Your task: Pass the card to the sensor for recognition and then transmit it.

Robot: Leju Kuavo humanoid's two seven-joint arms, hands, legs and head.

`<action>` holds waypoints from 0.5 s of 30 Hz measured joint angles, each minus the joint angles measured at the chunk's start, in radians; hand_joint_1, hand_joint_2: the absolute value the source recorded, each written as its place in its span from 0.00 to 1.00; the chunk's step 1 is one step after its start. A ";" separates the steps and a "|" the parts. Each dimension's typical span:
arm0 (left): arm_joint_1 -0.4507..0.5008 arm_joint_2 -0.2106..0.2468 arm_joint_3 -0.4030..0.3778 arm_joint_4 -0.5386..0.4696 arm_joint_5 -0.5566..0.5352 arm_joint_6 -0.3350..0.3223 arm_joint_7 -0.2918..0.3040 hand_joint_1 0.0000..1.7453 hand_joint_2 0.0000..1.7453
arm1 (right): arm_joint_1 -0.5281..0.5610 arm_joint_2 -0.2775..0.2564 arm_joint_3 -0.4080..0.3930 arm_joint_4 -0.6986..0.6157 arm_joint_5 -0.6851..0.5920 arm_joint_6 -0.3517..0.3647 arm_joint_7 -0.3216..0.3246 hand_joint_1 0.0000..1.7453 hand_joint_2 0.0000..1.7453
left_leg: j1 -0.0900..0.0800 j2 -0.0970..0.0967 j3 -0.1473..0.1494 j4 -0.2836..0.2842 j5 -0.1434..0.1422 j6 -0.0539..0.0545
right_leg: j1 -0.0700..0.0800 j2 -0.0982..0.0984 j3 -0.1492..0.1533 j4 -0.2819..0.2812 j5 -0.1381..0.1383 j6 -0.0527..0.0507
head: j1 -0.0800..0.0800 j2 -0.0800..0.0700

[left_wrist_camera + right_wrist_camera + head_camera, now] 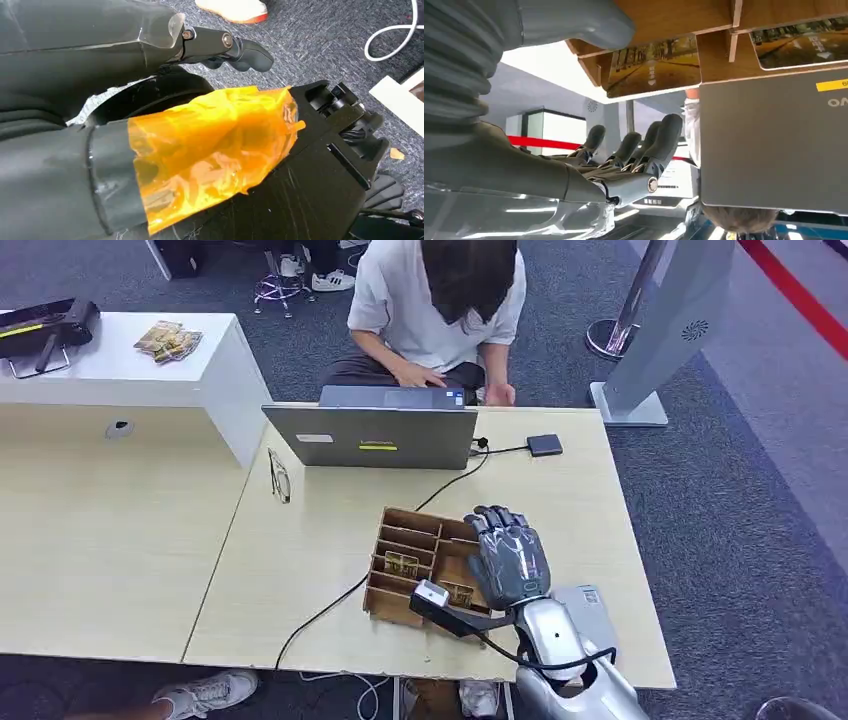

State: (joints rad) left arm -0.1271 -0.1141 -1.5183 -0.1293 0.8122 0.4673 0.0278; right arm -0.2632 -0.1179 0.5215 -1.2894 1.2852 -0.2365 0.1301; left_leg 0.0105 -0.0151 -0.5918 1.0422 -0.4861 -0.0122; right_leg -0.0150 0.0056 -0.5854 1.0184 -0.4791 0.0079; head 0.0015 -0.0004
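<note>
1. Your right hand (508, 560) hovers over the right side of the wooden tray (400, 540), palm down, fingers (664, 135) stretched out and slightly apart. It grasps nothing.
2. In the right wrist view the fingertips point away from the arm, out past the tray's edge, and they touch no card.
3. The cards sit in the tray's slots. One card (402, 564) lies in a middle slot at 9 o'clock from your right hand; another (459, 593) lies just under the hand's near edge, at about 7 o'clock from it.
4. The right wrist view shows two cards with a tree-lined road print: one (655, 65) close to the thumb (574, 22), one (799, 42) in the neighbouring slot, with a wooden divider between them.
5. Your left hand (225, 47) hangs low by the robot's body, over grey carpet. Its dark fingers are curled in and hold nothing.
6. The tray sits on the pale table (300, 570), toward its near right part. A grey laptop (372, 436) stands at 11 o'clock from the tray, with a person (440, 300) seated behind it.
7. A black cable (320, 615) runs across the table from the laptop area past the tray's left side to the near edge.
8. A small dark device (544, 445) lies at 1 o'clock from the tray, near the far edge.
</note>
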 joint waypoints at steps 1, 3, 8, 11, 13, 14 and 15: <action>0.000 0.000 0.000 0.000 0.000 0.000 0.000 0.00 0.00 | 0.000 0.000 0.000 0.000 0.000 0.001 0.000 0.37 1.00 | 0.000 0.000 0.000 0.000 0.000 0.000 | 0.000 0.000 0.000 0.000 0.000 0.000 | 0.000 0.000; 0.000 0.000 0.000 0.000 0.002 0.000 0.000 0.00 0.00 | 0.000 0.000 0.000 0.002 0.000 0.005 0.000 0.38 1.00 | 0.000 0.000 0.000 0.000 0.000 0.000 | 0.000 0.000 0.000 0.000 0.000 0.000 | 0.000 0.000; 0.000 0.000 0.000 0.000 0.002 0.000 0.000 0.00 0.00 | 0.000 0.000 0.000 0.006 0.000 0.010 0.000 0.38 1.00 | 0.000 0.000 0.000 0.000 0.000 0.000 | 0.000 0.000 0.000 0.000 0.000 0.000 | 0.000 0.000; 0.000 0.000 0.000 0.000 0.003 0.000 0.000 0.00 0.00 | -0.001 0.000 0.000 0.008 0.000 0.010 0.000 0.46 1.00 | 0.000 0.000 0.000 0.000 0.000 0.000 | 0.000 0.000 0.000 0.000 0.000 0.000 | 0.000 0.000; 0.000 0.000 0.000 0.000 0.003 0.000 -0.001 0.00 0.00 | -0.002 0.000 0.000 0.010 0.002 0.010 0.004 0.80 1.00 | 0.000 0.000 0.000 0.000 0.000 0.000 | 0.000 0.000 0.000 0.000 0.000 0.000 | 0.000 0.000; 0.000 0.000 0.000 0.000 0.002 0.000 -0.001 0.00 0.00 | -0.003 0.000 0.000 0.011 0.002 0.010 0.005 0.80 1.00 | 0.000 0.000 0.000 0.000 0.000 0.000 | 0.000 0.000 0.000 0.000 0.000 0.000 | 0.000 0.000; 0.000 0.000 0.000 0.000 0.001 0.000 -0.001 0.00 0.00 | -0.003 0.000 0.000 0.012 0.002 0.010 0.005 0.80 1.00 | 0.000 0.000 0.000 0.000 0.000 0.000 | 0.000 0.000 0.000 0.000 0.000 0.000 | 0.000 0.000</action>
State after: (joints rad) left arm -0.1271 -0.1144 -1.5183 -0.1293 0.8133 0.4673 0.0267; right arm -0.2661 -0.1175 0.5215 -1.2776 1.2871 -0.2262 0.1354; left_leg 0.0105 -0.0151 -0.5918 1.0422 -0.4861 -0.0122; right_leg -0.0150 0.0056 -0.5854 1.0185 -0.4791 0.0079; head 0.0015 -0.0004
